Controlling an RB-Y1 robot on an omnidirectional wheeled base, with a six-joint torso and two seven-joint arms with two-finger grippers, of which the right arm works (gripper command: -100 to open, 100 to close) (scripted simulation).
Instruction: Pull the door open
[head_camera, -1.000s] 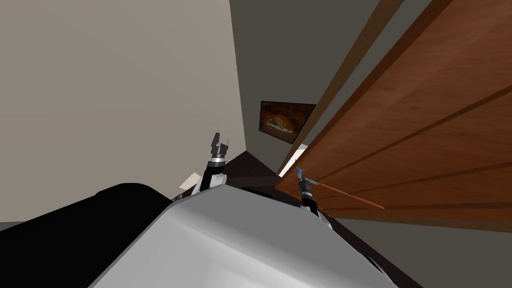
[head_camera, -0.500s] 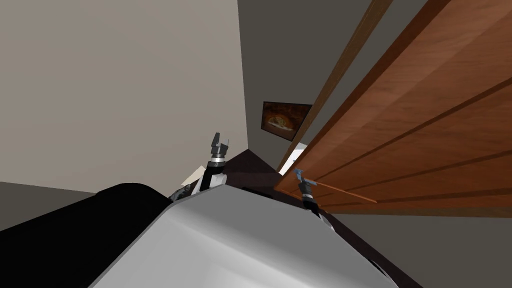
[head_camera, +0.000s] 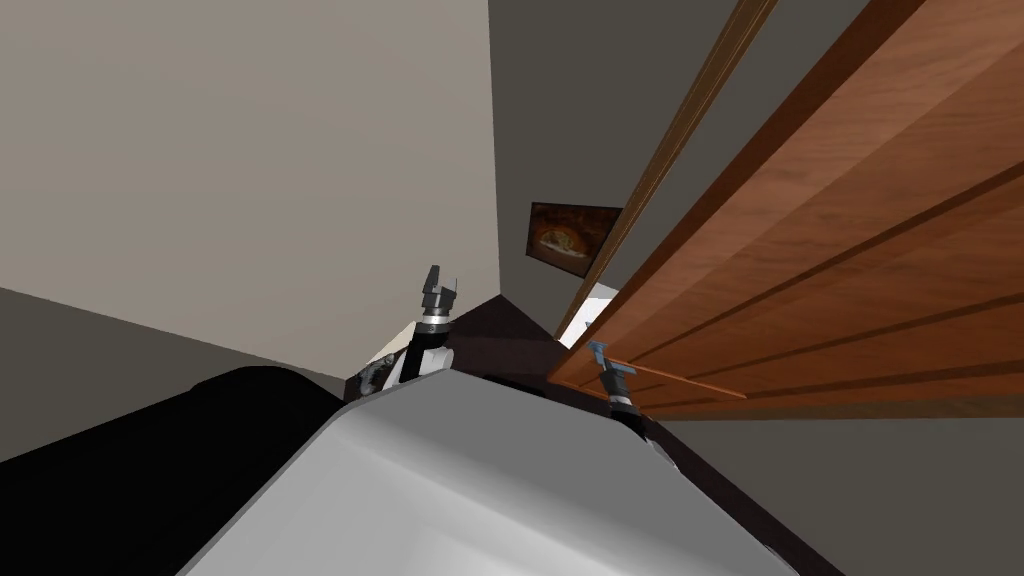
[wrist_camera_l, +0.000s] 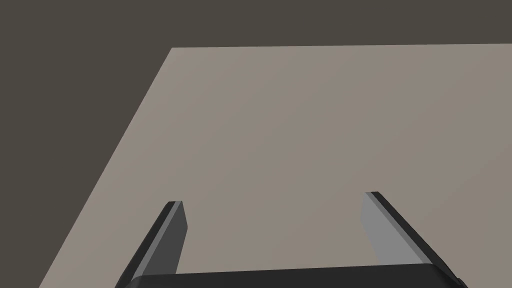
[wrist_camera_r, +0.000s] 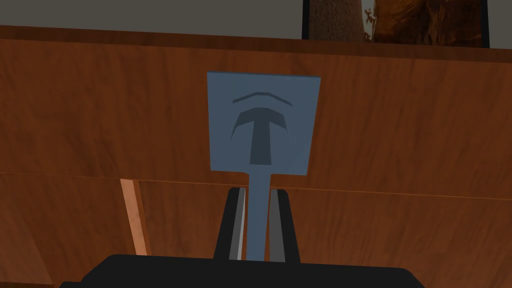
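Observation:
The brown wooden door (head_camera: 850, 250) stands ajar on my right, its free edge swung toward me. Its blue-grey lever handle (wrist_camera_r: 258, 210) projects from a square blue-grey plate (wrist_camera_r: 264, 122) on the door face (wrist_camera_r: 400, 125). My right gripper (wrist_camera_r: 257, 192) is shut on the lever, both fingers pressing its sides; in the head view the right gripper (head_camera: 604, 358) sits at the door's lower edge. My left gripper (head_camera: 439, 283) is raised to the left, away from the door, and the left gripper (wrist_camera_l: 272, 200) stands open with nothing between its fingers.
The wooden door frame (head_camera: 690, 130) runs up beside the door, with a gap between them. A framed dark picture (head_camera: 572, 238) hangs on the grey wall beyond. A beige wall (head_camera: 250, 170) rises on my left. Dark floor (head_camera: 500, 335) lies ahead.
The door has swung further toward me with my right gripper on the handle, widening the gap at the frame. My view has turned a little, so the left wall has shifted.

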